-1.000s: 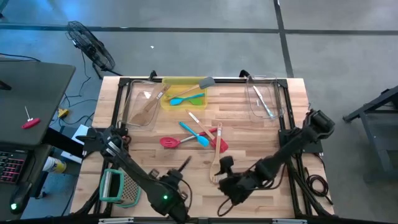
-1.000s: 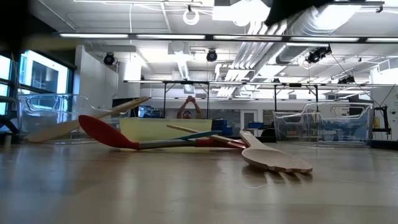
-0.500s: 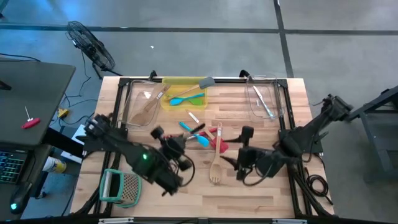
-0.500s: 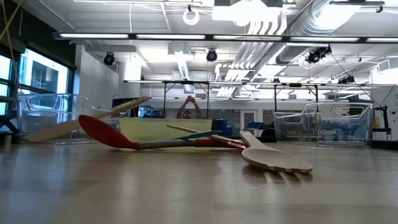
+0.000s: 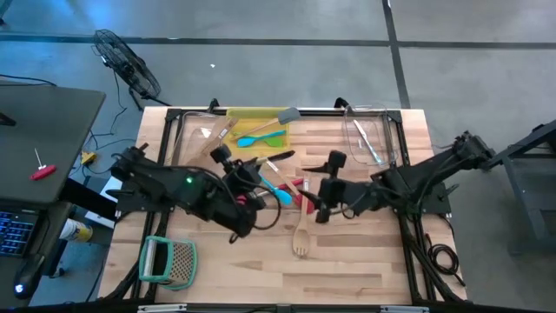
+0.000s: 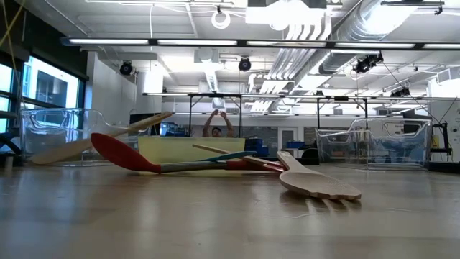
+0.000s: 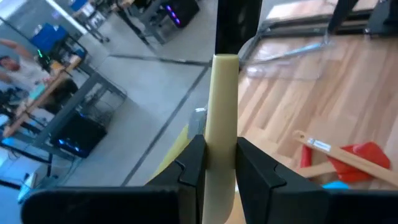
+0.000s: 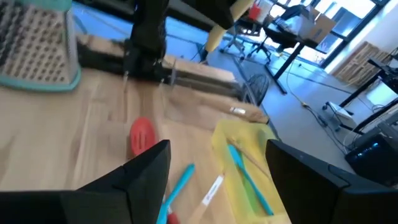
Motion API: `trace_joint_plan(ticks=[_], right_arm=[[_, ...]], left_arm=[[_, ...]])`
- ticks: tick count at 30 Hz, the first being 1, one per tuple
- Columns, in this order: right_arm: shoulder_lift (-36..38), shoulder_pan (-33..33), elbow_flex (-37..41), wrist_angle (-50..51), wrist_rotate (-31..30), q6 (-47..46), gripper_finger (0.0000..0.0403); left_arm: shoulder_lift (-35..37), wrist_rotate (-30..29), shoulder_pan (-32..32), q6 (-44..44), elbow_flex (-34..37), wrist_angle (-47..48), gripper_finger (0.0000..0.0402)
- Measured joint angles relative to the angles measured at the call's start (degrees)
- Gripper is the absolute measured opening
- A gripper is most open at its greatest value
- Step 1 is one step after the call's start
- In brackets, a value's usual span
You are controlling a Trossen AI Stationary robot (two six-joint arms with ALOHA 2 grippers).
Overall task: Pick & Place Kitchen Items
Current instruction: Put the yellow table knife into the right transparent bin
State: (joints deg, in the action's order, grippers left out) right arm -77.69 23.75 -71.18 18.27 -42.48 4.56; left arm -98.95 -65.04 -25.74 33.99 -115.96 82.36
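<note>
My left gripper (image 5: 254, 176) hangs over the table's middle, shut on a slim utensil (image 5: 278, 160) with a cream handle and a black far end (image 7: 236, 25). My right gripper (image 5: 313, 204) hovers open to its right, above a red spatula (image 5: 306, 186), with nothing between its fingers (image 8: 149, 168). A blue spatula (image 5: 280, 193) and a wooden fork (image 5: 301, 236) lie flat on the boards. In the low view a red spoon (image 6: 115, 151) rests on the table; neither gripper shows there. My left gripper pinches the utensil's cream handle (image 7: 222, 118) between its two fingers, on the handle's flat sides. The fingers lie along the utensil, which sticks out ahead of them toward the far right. It is lifted clear of the table, slanting slightly.
A yellow tray (image 5: 234, 137) at the far middle holds blue and green utensils, with a grey spatula (image 5: 284, 116) on its rim. Clear containers stand far left (image 5: 187, 152) and far right (image 5: 369, 135). A teal grater (image 5: 169, 261) lies near left.
Both arms have risen from the near edge and swung toward the table's middle. My left gripper has rolled and tipped up, carrying the utensil with it, still shut on it. My right gripper has stayed open. The utensils on the table have not moved.
</note>
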Motion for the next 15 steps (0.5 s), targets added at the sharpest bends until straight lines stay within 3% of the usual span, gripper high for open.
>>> trace_joint_plan(ticks=[7, 15], right_arm=[[0.0, -3.7, 0.0, -6.2, 2.9, 1.9, 0.0257], [0.0, -6.0, 0.0, -12.3, 11.2, 2.0, 0.0257]], left_arm=[[5.9, 0.2, -0.2, -7.3, -2.6, -0.1, 0.0056], [12.5, 4.9, -0.2, -15.8, -2.6, -3.1, 0.0056]])
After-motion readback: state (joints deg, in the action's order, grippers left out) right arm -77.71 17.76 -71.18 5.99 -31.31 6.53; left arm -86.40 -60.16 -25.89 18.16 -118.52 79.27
